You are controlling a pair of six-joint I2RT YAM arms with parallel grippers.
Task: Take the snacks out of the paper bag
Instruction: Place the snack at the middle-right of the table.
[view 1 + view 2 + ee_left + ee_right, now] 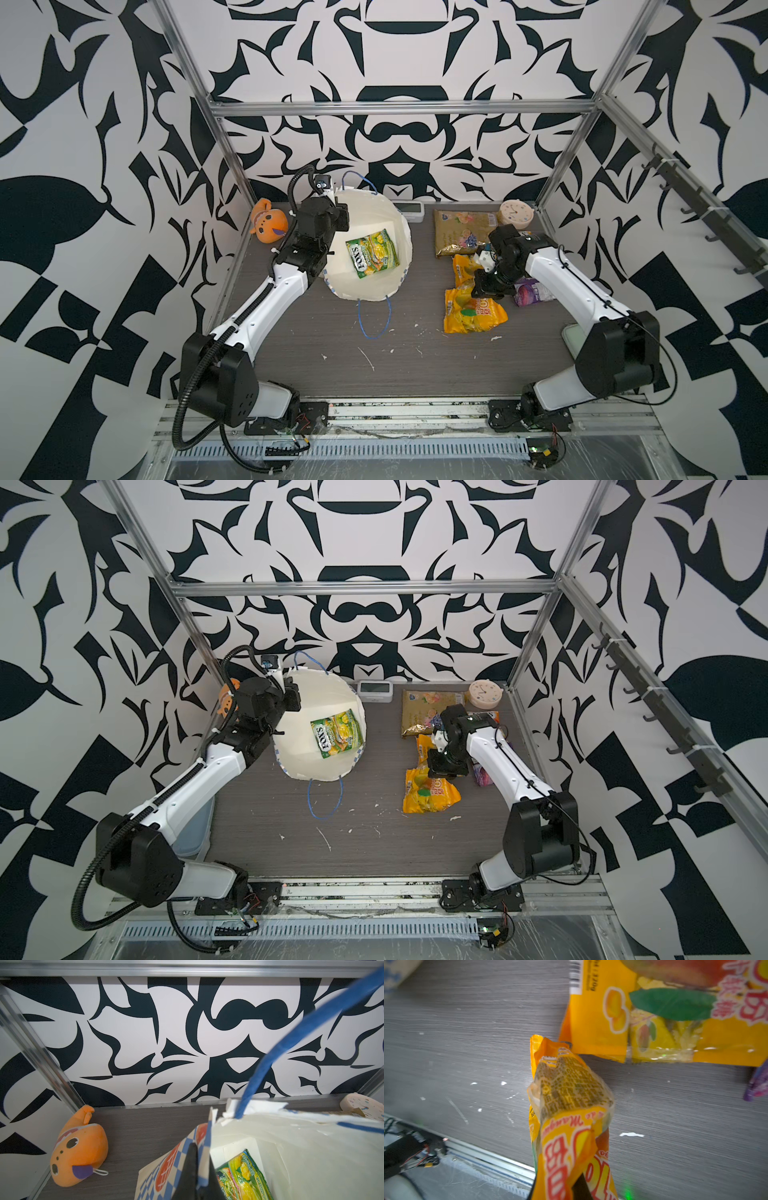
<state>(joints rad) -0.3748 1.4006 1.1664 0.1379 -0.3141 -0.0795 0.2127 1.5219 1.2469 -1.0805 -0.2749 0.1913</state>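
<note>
The right arm covers most of the purple packet (534, 293) in the top right view. The orange-yellow packet (566, 1101) hides most of the right gripper (579, 1187) and runs off the right wrist view. The left wrist view cuts off the green packet (245, 1176) in the paper bag (311, 1147). The left arm half hides the plush toy (226, 700) in a top view.

So basically the tall white paper carrier bag (365, 216) stands left of centre on the dark wood-grain surface (415, 365), with the green "FOX'S" shiny packet (372, 254) inside it and the orange plush toy (269, 224) off to its left. Right of the bag, the large gold shiny packet (461, 230) is at the back with the round cream clock (515, 214) just beside its back right corner. The two orange-yellow shiny packets (473, 313) are in front of it, and the purple shiny packet (532, 293) is to their right.
</note>
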